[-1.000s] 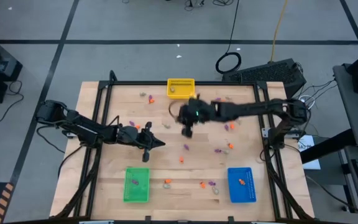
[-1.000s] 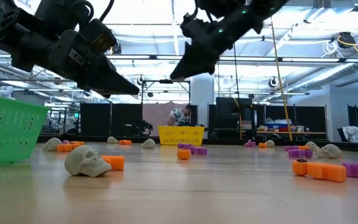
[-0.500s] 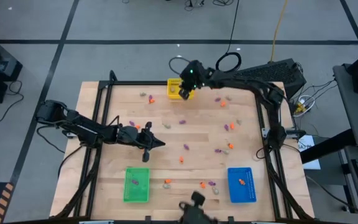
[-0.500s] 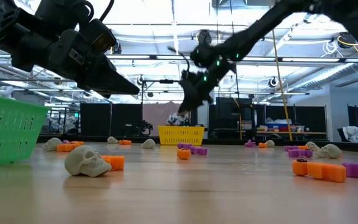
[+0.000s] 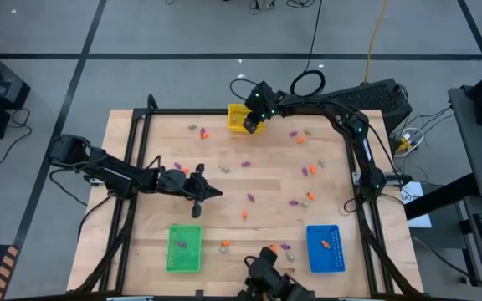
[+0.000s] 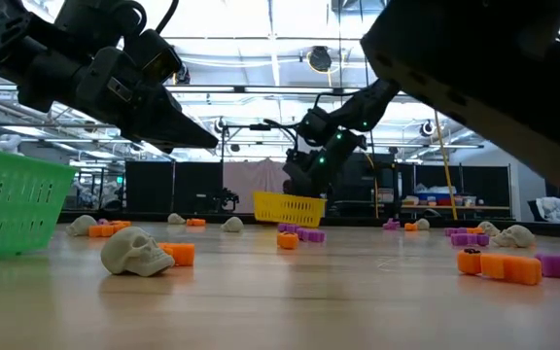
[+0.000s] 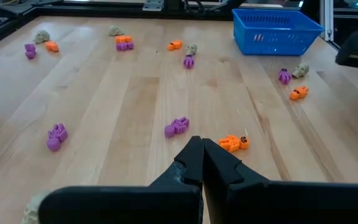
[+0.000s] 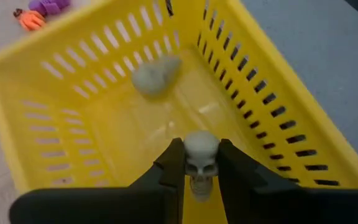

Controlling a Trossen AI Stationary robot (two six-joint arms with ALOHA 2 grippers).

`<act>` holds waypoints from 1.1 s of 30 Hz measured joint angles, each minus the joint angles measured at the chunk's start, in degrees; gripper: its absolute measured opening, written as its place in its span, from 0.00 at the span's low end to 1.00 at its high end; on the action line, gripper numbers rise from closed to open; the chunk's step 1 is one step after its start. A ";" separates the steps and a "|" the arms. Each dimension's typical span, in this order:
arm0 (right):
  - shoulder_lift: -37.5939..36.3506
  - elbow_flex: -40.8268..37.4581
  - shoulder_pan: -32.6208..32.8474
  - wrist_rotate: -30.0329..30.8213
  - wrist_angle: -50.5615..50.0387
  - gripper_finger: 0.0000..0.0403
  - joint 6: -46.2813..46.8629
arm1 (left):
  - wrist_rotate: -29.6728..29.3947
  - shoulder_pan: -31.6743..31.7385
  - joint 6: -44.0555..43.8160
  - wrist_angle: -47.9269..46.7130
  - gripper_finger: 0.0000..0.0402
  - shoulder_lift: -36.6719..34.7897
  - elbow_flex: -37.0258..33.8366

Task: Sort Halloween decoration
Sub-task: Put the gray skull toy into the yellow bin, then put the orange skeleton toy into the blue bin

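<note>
My right gripper (image 8: 201, 167) hangs over the yellow bin (image 8: 73, 68) at the table's far edge (image 5: 239, 115), shut on a pale skull trinket (image 8: 201, 149). A second pale skull (image 8: 156, 74) lies on the bin's floor. In the low view the yellow bin (image 6: 288, 208) stands tilted under the right gripper (image 6: 306, 187). My left gripper (image 5: 212, 193) is shut and hovers left of the table's middle, above an orange trinket (image 7: 234, 142) and a purple one (image 7: 177, 126). Orange, purple and pale trinkets lie scattered over the wood. My right gripper pinches the pale skull by its two sides (image 8: 201, 144) between the two fingers (image 8: 171, 163). The fingers point down into the yellow bin. The skull is lifted clear of the bin's floor, its jaw hanging below the fingertips.
A green bin (image 5: 183, 248) and a blue bin (image 5: 325, 247) stand near the table's near edge. A pale skull with an orange piece (image 6: 136, 251) lies close to the low camera. A dark object (image 5: 266, 280) sits at the near edge, large in the low view (image 6: 474, 68).
My right gripper has travelled from the table's middle toward the far edge and has come down over the yellow bin. The bin has turned a little and tipped from level. A dark object has come into view at the near edge.
</note>
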 joint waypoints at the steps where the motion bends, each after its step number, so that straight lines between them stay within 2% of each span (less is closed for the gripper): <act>1: 0.00 0.00 0.00 0.01 0.07 0.14 -0.01 | 0.00 0.00 0.00 0.00 0.00 0.00 0.00; 4: 0.00 0.00 0.02 0.24 0.00 0.20 0.45 | 0.00 0.00 0.01 -0.02 0.00 0.00 0.00; 8: -1.27 -0.04 0.31 2.28 -0.17 0.32 0.58 | 0.02 0.00 0.00 -0.02 0.00 0.00 0.00; 12: -4.69 -0.04 0.71 4.70 -1.29 0.43 0.53 | 0.02 0.00 0.01 -0.02 0.00 0.00 0.00; 15: -8.73 -0.04 1.07 4.72 -2.91 0.46 0.38 | 0.02 0.00 0.22 -0.02 0.00 0.00 0.00; 19: -15.44 -0.04 2.21 4.74 -8.59 0.38 -1.88 | 0.02 0.00 1.00 -0.04 0.00 0.00 0.00; 27: -28.62 -0.04 7.36 4.95 -28.78 0.03 -5.70 | 0.02 0.00 0.94 -0.04 0.00 0.00 0.00; 33: -35.24 -0.52 12.70 9.71 -44.18 0.03 -3.41 | 0.02 0.00 0.92 -0.02 0.00 0.00 0.00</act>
